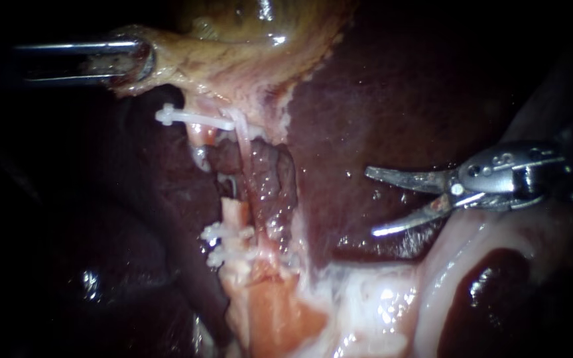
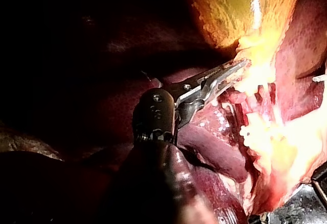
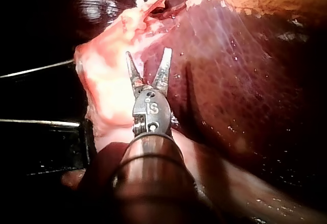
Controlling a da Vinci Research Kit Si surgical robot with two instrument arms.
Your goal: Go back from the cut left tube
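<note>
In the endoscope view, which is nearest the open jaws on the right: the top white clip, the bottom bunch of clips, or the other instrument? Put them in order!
From the right instrument:
1. Lower clips, down and to its left.
2. Upper clip, higher and farther left.
3. Left instrument, farthest, upper left, shut on the gallbladder.

Standing by, I can make out no label, brand or sign worth reading, only a small stamped mark (image 3: 152, 107) on the metal of the right instrument (image 3: 148, 55), just behind the hinge of its jaws.
</note>
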